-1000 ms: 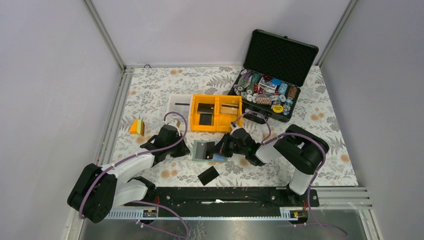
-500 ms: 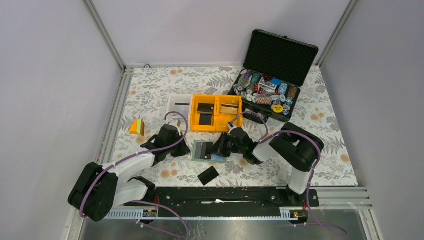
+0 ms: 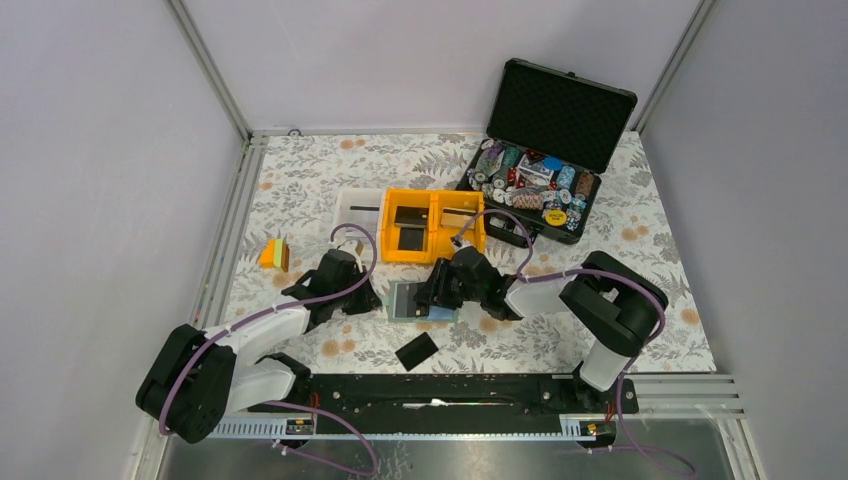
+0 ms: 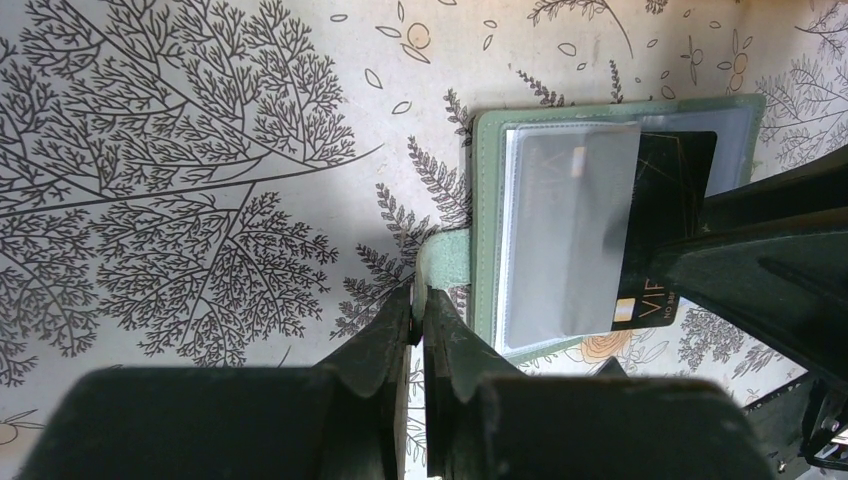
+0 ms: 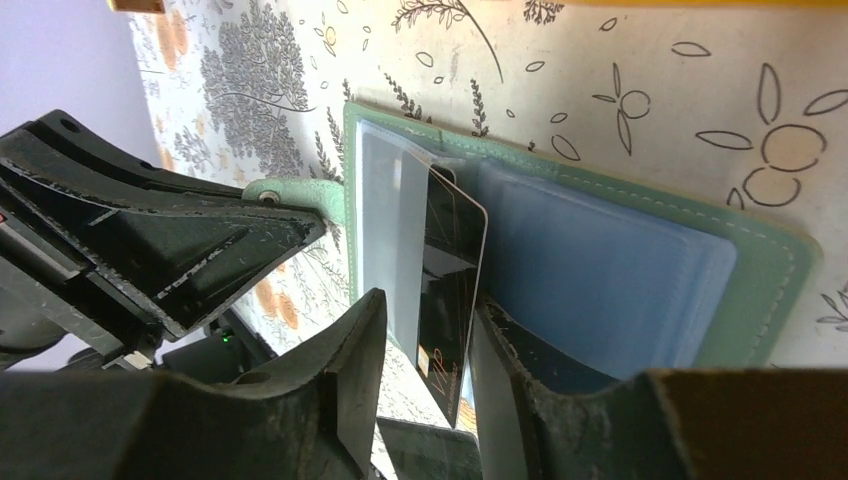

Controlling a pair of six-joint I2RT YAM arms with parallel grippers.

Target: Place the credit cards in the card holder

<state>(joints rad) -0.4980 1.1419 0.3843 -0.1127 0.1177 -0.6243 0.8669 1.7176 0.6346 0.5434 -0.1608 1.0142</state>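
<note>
The sage-green card holder (image 3: 402,300) lies open on the table, its clear pockets up. My left gripper (image 4: 420,300) is shut on the holder's green tab (image 4: 445,255), low on the table (image 3: 372,298). My right gripper (image 5: 428,300) hovers over the holder's right half (image 3: 432,293). Its jaws stand apart, with a black credit card (image 5: 455,250) between them, leaning on the right finger. The card's far end sits under a clear pocket (image 4: 570,230). Another black card (image 3: 416,351) lies on the table in front. More cards lie in the yellow bin (image 3: 470,245).
A white bin (image 3: 345,205) stands left of the yellow bin. An open black case (image 3: 560,105) of poker chips stands at the back right. A small orange-and-green block (image 3: 274,254) lies at the left. The arms' rail runs along the near edge.
My right gripper has opened partway and has barely moved, staying over the holder with the black card in a pocket. The left arm has not moved.
</note>
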